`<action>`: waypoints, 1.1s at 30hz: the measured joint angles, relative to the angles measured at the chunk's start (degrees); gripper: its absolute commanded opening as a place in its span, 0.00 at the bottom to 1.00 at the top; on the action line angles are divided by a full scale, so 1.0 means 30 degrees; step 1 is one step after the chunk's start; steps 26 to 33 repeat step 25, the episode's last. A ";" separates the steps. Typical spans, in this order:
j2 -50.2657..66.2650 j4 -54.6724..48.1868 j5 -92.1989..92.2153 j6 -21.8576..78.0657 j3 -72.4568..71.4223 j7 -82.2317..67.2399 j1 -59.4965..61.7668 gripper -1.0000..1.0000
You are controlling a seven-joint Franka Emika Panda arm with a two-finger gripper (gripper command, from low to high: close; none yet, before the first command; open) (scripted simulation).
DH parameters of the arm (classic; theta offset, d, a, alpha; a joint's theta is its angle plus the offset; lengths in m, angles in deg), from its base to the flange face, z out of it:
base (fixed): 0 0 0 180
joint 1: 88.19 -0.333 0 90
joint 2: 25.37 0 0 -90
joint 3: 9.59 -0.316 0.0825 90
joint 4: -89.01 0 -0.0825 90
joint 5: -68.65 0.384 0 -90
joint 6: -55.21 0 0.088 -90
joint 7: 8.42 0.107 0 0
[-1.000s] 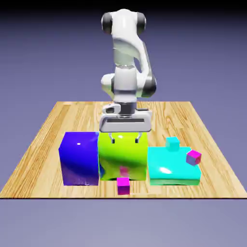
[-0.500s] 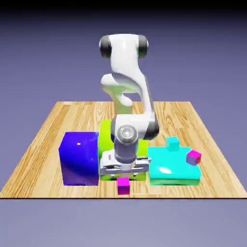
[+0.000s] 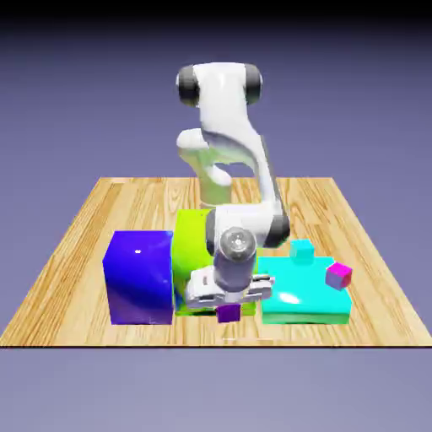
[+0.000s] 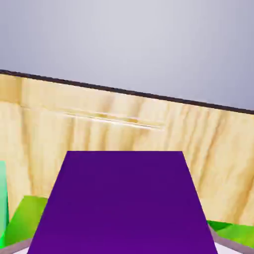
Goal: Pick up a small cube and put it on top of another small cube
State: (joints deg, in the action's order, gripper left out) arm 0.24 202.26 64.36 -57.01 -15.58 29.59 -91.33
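The small cube (image 4: 124, 203) is deep purple, plain, without pattern. The other small cube (image 3: 339, 276) is magenta on top, more purple on its sides. The tiny cube (image 3: 301, 251) is cyan. One big block (image 3: 139, 278) is dark blue, another (image 3: 192, 245) is lime green, the flat one (image 3: 295, 283) is bright cyan. The table (image 3: 67, 295) is light tan with brown wood grain.

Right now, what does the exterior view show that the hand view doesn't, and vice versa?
Exterior only: the big blue block, the tiny cyan cube, a second small magenta cube by the cyan block's right edge, and the arm.

Hand only: a close-up of the held cube's face, filling the bottom middle.

Both: the held small cube, dark purple here, in the gripper; the wooden table; the lime block, just green patches in the hand view.
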 measured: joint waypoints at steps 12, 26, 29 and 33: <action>-0.8307 0.6768 -0.2484 0.0469 -0.6858 -0.5634 -0.4646 0.00; -0.9787 0.8827 -0.3543 -0.0253 -0.8367 -0.6588 -0.5274 1.00; -0.9787 0.8827 -0.3543 -0.0253 -0.8367 -0.6588 -0.5274 1.00; -0.9787 0.8827 -0.3543 -0.0253 -0.8367 -0.6588 -0.5274 1.00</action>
